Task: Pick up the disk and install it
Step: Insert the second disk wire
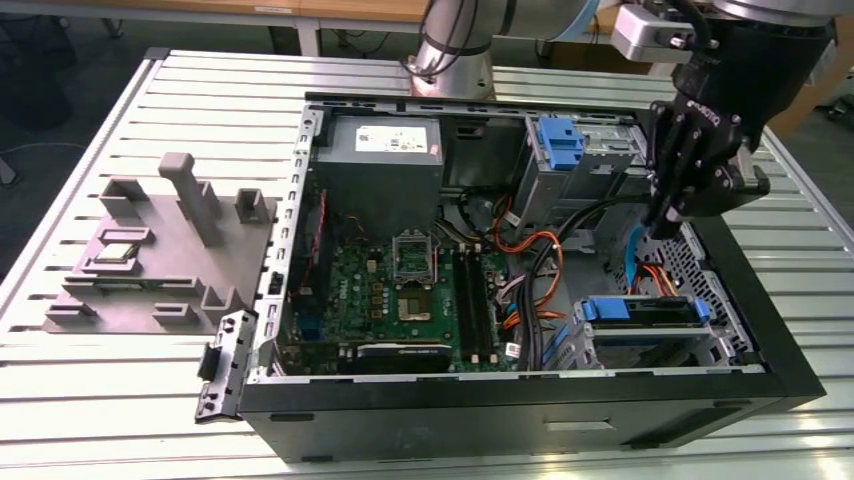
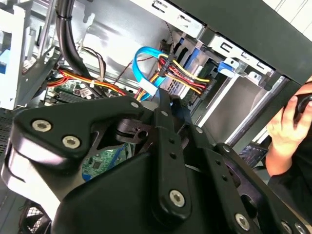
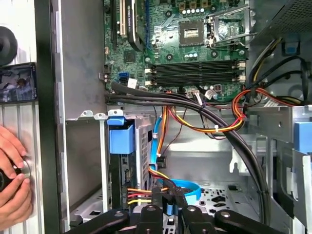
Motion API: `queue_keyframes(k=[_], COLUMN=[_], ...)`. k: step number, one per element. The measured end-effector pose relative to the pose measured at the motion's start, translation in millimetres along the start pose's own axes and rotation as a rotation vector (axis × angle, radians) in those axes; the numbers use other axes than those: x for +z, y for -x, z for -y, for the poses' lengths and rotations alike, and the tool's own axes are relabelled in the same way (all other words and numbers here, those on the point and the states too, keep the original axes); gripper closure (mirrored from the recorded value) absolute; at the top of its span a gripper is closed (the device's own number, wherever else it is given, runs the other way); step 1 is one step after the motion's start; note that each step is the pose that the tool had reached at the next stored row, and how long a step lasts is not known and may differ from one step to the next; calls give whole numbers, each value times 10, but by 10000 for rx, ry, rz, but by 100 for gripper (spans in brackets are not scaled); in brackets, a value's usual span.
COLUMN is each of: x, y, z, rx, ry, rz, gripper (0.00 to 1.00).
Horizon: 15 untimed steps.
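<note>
- One gripper (image 1: 663,222) hangs inside the computer case (image 1: 534,395), jaws seemingly closed on nothing.
- Disk (image 1: 643,312) sits in its bay.
- Cables (image 3: 214,124) nearby could snag, probably.

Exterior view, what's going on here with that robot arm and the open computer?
The arm's gripper hangs inside the open computer case, by the orange and blue cables on the exterior view's right. It carries no disk. The disk, in its blue bracket, sits in the drive bay close by, apparently slotted in. A person's hand rests outside the case wall.
</note>
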<state>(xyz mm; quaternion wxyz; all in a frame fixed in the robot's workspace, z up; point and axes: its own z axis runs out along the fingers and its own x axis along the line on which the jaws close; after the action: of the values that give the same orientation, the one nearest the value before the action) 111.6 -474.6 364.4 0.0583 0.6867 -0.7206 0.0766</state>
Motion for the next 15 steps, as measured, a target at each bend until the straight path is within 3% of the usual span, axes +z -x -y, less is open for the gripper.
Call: queue_keyframes(k=[7, 12, 13, 15], x=[19, 31, 35, 42], y=[3, 6, 6, 8], z=[0, -1, -1, -1], rx=[-8, -12, -12, -14], ry=[-19, -26, -28, -32], rz=[-376, -507, -530, -619], gripper=[79, 78, 71, 71])
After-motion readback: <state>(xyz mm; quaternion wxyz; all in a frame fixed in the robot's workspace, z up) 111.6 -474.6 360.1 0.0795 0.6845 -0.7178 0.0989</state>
